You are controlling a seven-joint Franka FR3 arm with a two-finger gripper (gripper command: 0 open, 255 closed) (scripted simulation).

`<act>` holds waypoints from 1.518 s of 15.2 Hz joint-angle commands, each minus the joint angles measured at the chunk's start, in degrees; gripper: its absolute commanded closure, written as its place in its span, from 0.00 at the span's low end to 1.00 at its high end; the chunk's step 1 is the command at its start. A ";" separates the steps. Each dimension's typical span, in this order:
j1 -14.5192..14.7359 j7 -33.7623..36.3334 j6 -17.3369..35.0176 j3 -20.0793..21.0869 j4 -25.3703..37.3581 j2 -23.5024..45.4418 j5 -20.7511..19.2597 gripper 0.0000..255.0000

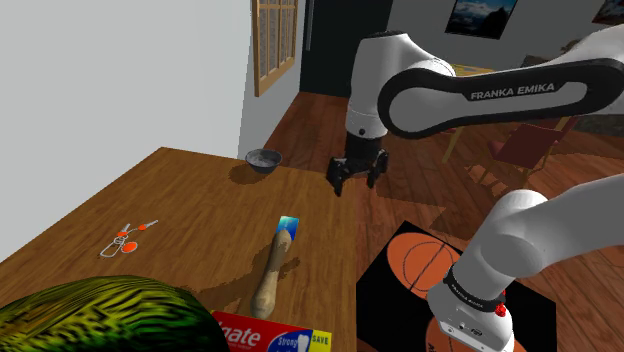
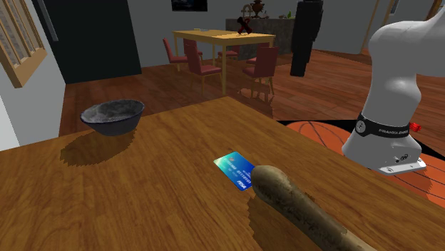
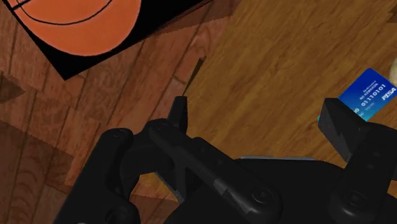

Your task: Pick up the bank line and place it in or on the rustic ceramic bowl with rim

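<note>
With our gripper (image 1: pixel 357 184) hovering, fingers (image 3: pixel 180 114) apart, over the worktop's (image 1: pixel 180 200) edge, the blue bank card (image 1: pixel 288 225) lies flat at the brown stick's (image 1: pixel 268 275) tip, so we fear the fingers may skid off the thin card or nudge the stick

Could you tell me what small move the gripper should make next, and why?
Probably slide the open gripper sideways over the blue card: it hovers empty near the table's edge, and the card lies flat outside its fingers, beside the long brown object.
</note>
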 commanded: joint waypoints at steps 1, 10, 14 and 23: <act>-1.61 6.57 3.79 3.63 1.30 3.86 0.20 0.00; -12.17 39.02 17.26 19.41 10.57 25.35 -10.98 0.00; -14.64 53.02 18.97 22.61 15.70 35.15 -20.89 0.00; -14.60 56.57 24.07 22.06 13.38 39.77 -25.97 0.00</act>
